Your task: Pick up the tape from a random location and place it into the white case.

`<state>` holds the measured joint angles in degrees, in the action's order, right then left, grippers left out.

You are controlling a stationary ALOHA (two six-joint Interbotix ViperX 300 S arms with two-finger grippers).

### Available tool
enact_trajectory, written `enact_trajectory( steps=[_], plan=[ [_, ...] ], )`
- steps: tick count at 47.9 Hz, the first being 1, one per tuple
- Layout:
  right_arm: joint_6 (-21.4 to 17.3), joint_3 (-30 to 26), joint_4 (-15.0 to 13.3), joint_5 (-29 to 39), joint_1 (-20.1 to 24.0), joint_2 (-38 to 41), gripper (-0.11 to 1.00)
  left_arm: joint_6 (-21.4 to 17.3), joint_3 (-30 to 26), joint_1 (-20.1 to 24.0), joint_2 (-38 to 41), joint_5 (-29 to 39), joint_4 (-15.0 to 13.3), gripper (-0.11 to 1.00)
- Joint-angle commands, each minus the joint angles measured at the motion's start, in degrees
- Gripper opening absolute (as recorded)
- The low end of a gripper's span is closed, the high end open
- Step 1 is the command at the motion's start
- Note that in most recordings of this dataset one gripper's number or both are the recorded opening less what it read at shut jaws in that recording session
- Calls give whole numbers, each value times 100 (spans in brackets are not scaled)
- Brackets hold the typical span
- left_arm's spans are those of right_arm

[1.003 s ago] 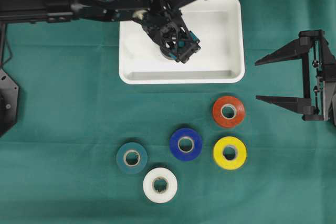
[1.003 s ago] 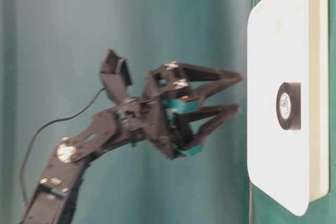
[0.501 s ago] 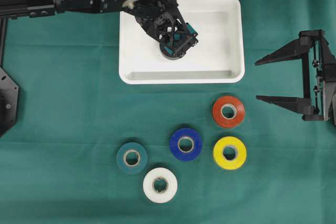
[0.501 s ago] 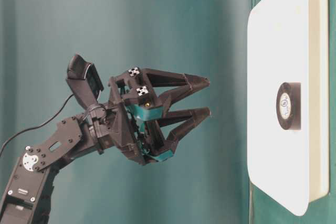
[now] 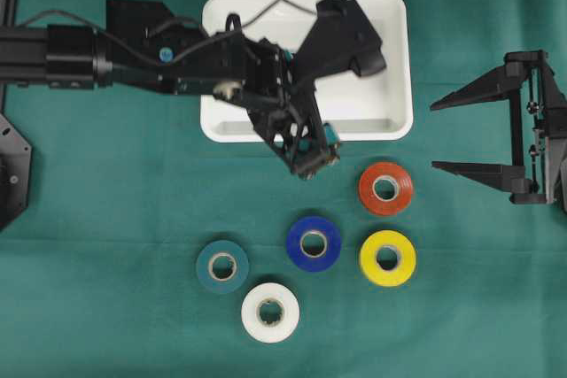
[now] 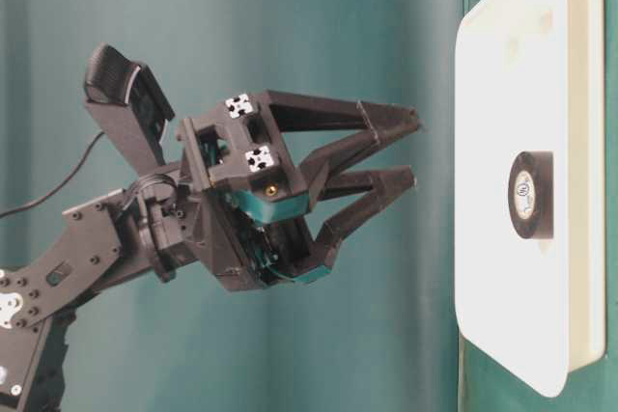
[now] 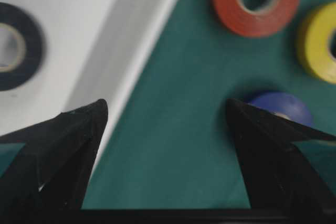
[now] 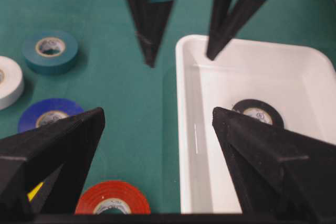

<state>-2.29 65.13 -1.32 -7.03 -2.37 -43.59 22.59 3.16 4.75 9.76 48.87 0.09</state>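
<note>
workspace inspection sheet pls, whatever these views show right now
surface: green cloth, flat.
job's things: white case holds one black tape roll; orange, blue, yellow, teal and white rolls lie apart on the cloth.
clutter: nothing seen.
grippers: left gripper open, empty, over the case's near rim; right gripper open, empty, beside the case.
cables: black cable loops along the left arm.
surroundings: green backdrop.
</note>
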Motion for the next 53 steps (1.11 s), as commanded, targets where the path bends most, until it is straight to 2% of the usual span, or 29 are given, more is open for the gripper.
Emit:
enact_trajectory(
  steps=[1, 16, 29, 53],
  plan=[
    [-9, -158, 9, -26, -9, 0, 93, -9, -53, -9, -246, -35, 26, 87],
    [-18, -176, 26, -26, -9, -9, 93, -70, 281, -18, -703, -325, 62, 87],
    [-18, -176, 26, -18, -9, -18, 93, -114, 1239, -105, -1740, -1134, 62, 86],
    [-18, -220, 26, -9, -9, -26, 93, -1310, 3366, -123, -4008, -2716, 62, 84]
  ],
)
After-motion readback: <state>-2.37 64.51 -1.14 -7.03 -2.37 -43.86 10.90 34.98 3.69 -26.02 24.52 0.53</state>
